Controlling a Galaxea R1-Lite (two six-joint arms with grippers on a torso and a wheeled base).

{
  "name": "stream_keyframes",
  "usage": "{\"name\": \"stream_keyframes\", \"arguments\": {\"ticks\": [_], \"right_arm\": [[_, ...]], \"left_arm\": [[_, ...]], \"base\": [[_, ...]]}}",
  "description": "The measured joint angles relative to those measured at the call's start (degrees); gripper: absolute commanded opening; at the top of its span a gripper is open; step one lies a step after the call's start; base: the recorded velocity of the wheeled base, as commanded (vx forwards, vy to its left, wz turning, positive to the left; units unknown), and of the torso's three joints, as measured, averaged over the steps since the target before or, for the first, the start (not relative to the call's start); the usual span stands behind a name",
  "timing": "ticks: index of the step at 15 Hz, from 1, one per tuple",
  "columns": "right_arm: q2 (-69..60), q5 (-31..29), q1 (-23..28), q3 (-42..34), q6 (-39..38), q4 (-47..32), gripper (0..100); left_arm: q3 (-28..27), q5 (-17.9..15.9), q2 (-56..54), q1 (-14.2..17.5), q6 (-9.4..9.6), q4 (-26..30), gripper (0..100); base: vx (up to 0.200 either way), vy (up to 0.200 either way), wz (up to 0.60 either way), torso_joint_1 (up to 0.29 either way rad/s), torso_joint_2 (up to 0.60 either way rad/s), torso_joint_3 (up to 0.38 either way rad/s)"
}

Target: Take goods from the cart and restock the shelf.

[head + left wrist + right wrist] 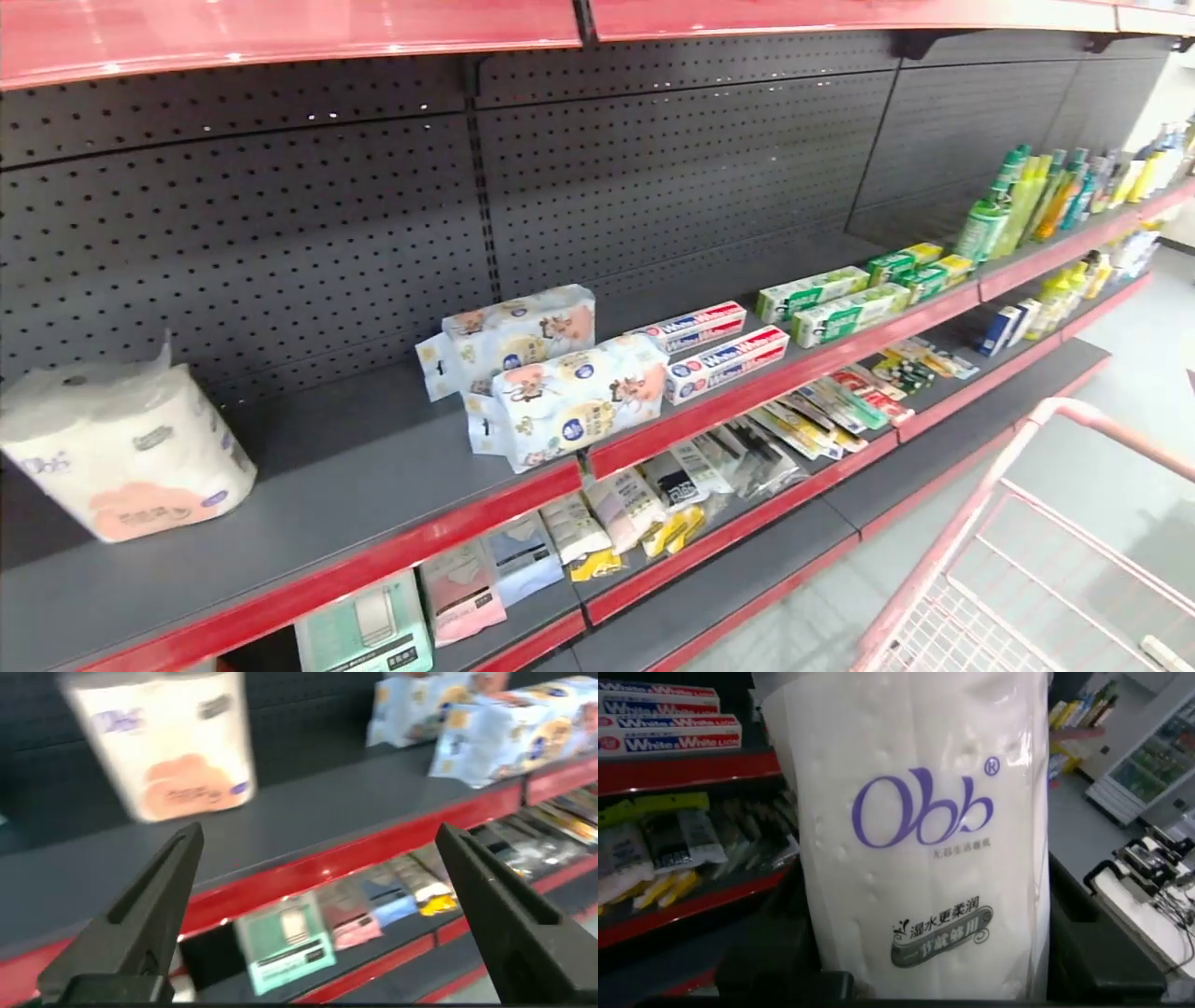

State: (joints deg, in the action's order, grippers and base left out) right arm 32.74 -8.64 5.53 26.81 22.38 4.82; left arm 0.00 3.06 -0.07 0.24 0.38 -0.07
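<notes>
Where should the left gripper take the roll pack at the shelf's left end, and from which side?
Probably across the middle of the roll pack, from the aisle side with the open left gripper: the pegboard closes the back, both flanks stand free on the shelf, and the top is loose film.

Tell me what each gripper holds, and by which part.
The right gripper grips a white paper pack by its sides; the left gripper is open, empty.
</notes>
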Motion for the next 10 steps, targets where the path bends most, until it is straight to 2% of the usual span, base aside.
{"name": "stream_keyframes", "arguments": {"ticks": [6,10], "right_arm": [[-0.34,0.05,0.00,-1.07,0.20,0.00,0],[-0.39,0.06,0.09,-1.51,0.79,0.02,0]], "left_arm": [[0.00,0.00,0.00,0.00,-0.02,0.02,100],[0.00,0.00,0.00,-0.04,-0.02,0.00,100]], "base": [[0.000,0.000,0.60,0.002,0.00,0.003],[0.000,0.000,0.00,0.000,0.00,0.000]]}}
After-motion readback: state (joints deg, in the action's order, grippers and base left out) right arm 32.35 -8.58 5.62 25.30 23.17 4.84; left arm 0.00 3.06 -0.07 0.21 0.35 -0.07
